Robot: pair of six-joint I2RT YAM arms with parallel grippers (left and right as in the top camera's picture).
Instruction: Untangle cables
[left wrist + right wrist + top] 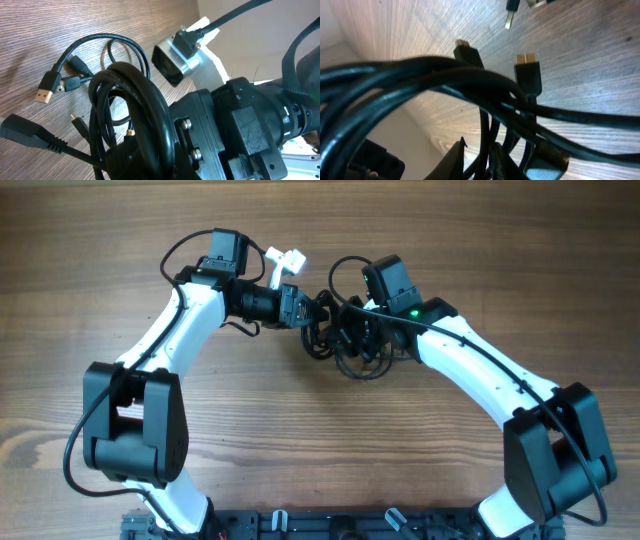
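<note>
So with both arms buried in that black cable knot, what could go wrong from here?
Mostly snags. The cables sit as one tight bundle where the two arms meet, so pulling apart might tighten loops rather than free them. In the left wrist view, thick loops hang right beside the silver camera on the other wrist and could hook it. Loose ends like the gold-tipped plug could catch inside a loop and drag.

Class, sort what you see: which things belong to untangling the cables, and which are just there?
Job in hand:
- tangled cables
- their plugs

Not part of it:
- wooden table
- arms' thick wiring
- silver camera
</note>
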